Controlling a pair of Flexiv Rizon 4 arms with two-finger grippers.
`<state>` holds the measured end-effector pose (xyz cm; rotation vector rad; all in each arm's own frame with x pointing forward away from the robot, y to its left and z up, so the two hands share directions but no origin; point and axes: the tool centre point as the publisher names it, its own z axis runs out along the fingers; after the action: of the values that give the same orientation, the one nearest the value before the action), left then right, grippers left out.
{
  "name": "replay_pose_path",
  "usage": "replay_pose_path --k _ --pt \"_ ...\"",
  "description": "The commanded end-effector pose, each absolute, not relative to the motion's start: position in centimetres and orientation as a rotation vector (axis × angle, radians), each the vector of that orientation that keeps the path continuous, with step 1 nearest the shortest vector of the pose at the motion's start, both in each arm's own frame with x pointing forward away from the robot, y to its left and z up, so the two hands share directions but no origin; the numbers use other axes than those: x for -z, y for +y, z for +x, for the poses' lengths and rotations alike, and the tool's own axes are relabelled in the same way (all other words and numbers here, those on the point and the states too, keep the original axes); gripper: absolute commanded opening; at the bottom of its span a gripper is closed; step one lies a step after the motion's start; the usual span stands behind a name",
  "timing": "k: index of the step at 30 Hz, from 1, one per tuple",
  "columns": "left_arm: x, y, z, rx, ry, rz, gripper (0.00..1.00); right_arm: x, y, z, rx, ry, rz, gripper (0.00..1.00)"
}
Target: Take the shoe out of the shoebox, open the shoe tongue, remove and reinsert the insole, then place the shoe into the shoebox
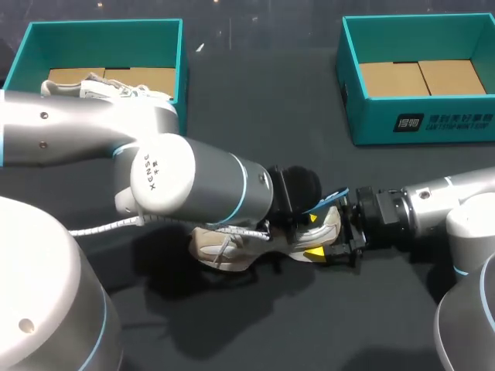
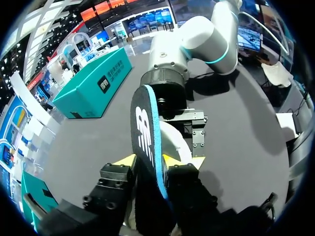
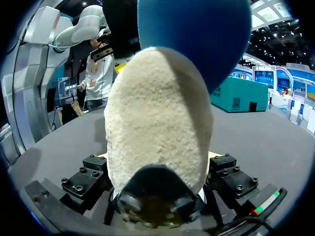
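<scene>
A cream shoe [image 1: 224,247] stands upright on the black table, mid-front. My right gripper [image 1: 317,236] comes in from the right and is shut on the shoe's heel, one yellow tip on each side. In the right wrist view the fuzzy heel [image 3: 157,123] fills the space between its fingers [image 3: 156,157]. A blue and black insole [image 1: 329,201] sticks up out of the shoe. In the left wrist view the insole [image 2: 145,128] stands with its black face showing between my left gripper's [image 2: 150,161] yellow tips, which sit slightly apart. The bulky left arm hides most of that gripper from above.
A teal shoebox [image 1: 182,62] at the back left holds another white shoe [image 1: 108,86]. A second teal shoebox [image 1: 418,120] stands at the back right. A white cable [image 1: 108,226] trails left of the shoe under my left arm.
</scene>
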<state>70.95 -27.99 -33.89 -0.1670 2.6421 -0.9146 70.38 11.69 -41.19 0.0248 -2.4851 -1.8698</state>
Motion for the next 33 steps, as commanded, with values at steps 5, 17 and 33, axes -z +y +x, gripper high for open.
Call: replay_pose_path --k 5,17,33 --pt "35.0 -28.3 71.6 0.907 2.664 -0.176 0.27 41.2 11.8 70.3 1.865 -2.49 0.023 0.0" --pt "32.9 -27.9 71.5 1.008 2.7 -0.209 0.0 41.2 11.8 70.3 1.865 -2.49 0.023 0.0" --pt "25.4 -28.5 69.9 1.323 2.906 -0.141 0.0 41.2 11.8 70.3 1.865 -2.49 0.023 0.0"
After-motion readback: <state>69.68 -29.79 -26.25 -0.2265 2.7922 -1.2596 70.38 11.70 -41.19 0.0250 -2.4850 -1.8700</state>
